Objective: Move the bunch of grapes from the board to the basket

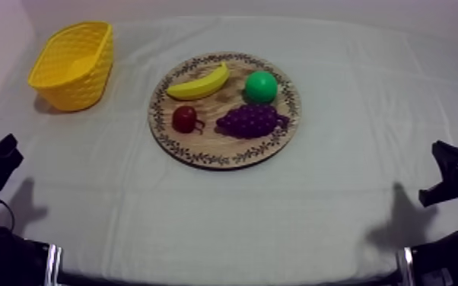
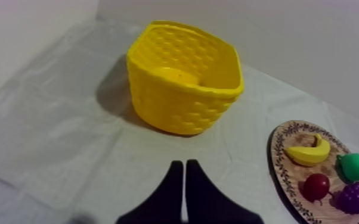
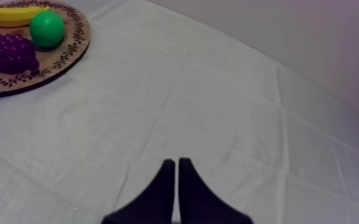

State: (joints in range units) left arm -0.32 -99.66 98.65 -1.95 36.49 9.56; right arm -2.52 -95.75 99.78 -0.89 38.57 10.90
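The purple bunch of grapes (image 1: 251, 120) lies on the round wooden board (image 1: 209, 144) at the table's middle, toward the board's right front. Its neighbours there are a banana (image 1: 198, 84), a round green fruit (image 1: 261, 87) and a small red fruit (image 1: 185, 118). At the far left stands the yellow basket (image 1: 72, 65). My left gripper (image 1: 5, 152) hovers at the left edge, shut on nothing, its wedge (image 2: 183, 162) pointing at the basket (image 2: 185, 77). My right gripper (image 3: 176, 159) is shut too, over bare cloth, with the grapes (image 3: 10, 52) well ahead of it.
Grey-white cloth covers the table and is creased in places. A wide strip of open cloth lies between the board and both grippers. The basket (image 2: 158, 113) sits apart from the board's rim (image 2: 277, 161), with a gap of cloth between them.
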